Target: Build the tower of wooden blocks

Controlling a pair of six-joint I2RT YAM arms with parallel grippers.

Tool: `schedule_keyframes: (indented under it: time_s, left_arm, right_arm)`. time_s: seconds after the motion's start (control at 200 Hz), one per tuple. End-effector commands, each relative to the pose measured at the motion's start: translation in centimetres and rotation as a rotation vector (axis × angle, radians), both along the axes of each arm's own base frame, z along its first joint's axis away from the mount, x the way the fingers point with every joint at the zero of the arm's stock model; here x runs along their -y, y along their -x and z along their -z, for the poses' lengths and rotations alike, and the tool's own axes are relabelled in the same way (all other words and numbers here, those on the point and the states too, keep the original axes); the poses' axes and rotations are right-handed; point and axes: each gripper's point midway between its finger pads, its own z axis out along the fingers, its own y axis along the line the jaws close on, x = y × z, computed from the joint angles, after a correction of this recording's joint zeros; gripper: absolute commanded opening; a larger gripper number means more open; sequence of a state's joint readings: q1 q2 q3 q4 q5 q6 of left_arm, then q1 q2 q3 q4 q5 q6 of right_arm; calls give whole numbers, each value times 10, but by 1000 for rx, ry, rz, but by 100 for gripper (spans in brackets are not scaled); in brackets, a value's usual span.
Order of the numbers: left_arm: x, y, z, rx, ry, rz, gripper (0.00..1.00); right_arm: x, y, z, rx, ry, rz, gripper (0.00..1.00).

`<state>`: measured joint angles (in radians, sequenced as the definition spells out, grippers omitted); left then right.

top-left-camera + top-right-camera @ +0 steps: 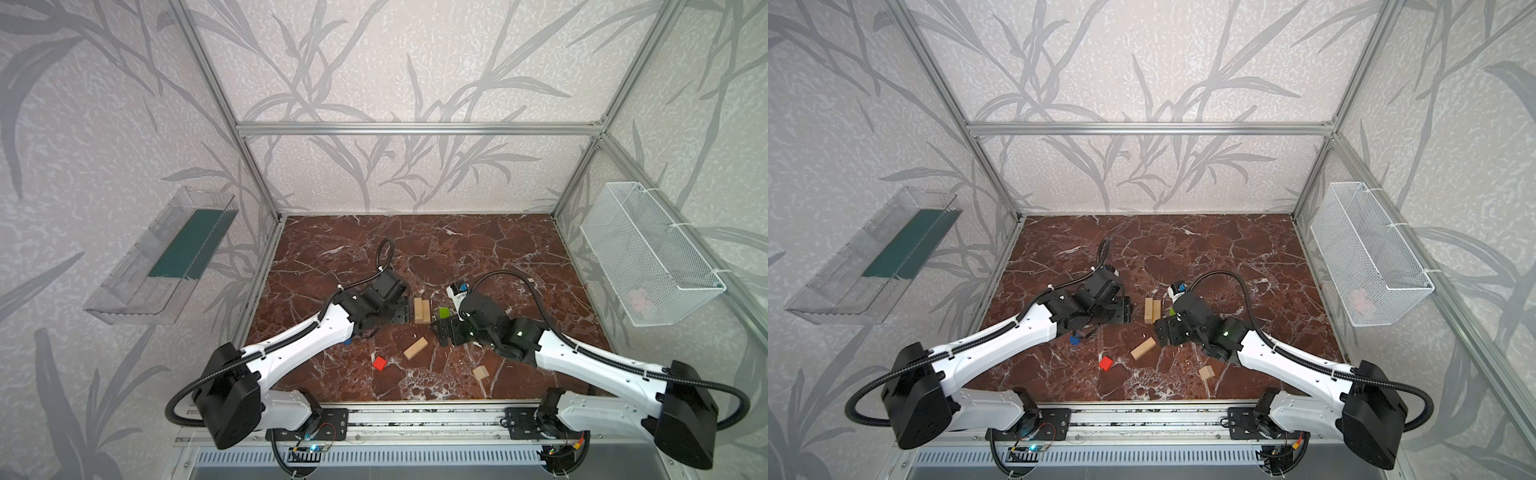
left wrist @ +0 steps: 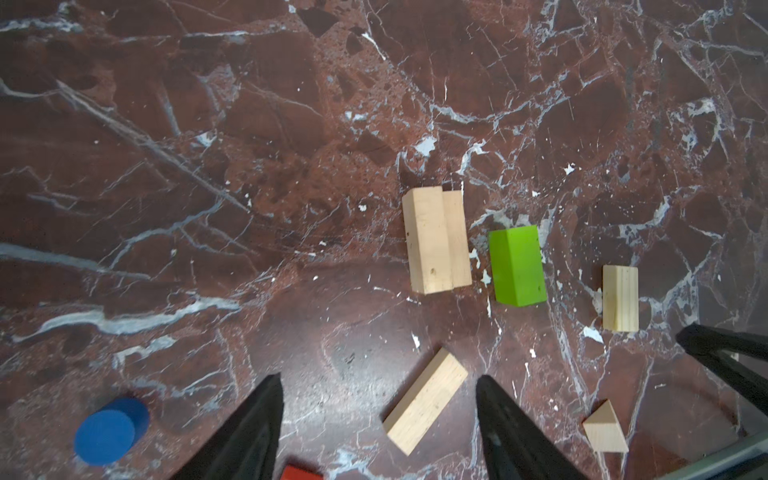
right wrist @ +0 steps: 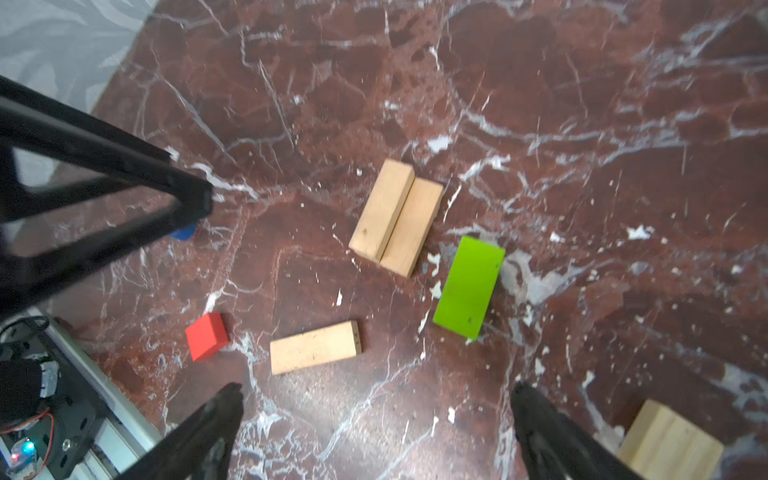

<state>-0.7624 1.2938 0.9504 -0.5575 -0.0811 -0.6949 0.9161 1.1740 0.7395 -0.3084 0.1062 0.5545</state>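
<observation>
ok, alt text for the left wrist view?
The open left gripper hovers over a marble table strewn with two pale bars side by side, a lime-green bar, a diagonal pale bar, a blue disc, a wedge.

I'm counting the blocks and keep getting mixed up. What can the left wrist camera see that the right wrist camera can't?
Only the left wrist view shows the pale wedge and the whole blue disc; the right wrist view catches just a blue sliver. Only the right wrist view shows the whole red block, which the left one cuts off at its edge, plus a bit of wall. Both show the lime-green bar, the two pale bars lying side by side and the pale bar near the red block.
</observation>
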Motion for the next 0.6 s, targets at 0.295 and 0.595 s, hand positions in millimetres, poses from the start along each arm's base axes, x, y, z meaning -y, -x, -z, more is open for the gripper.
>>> schedule_keyframes:
  time_s: [0.295,0.595]
  left_arm:
    - [-42,23,5,11,5,3,75]
    - [-63,29,4,28,17,-67,76]
  right_arm:
    - [-38,57,44,-227,42,135,98]
    - [-73,57,69,-232,18,205,93]
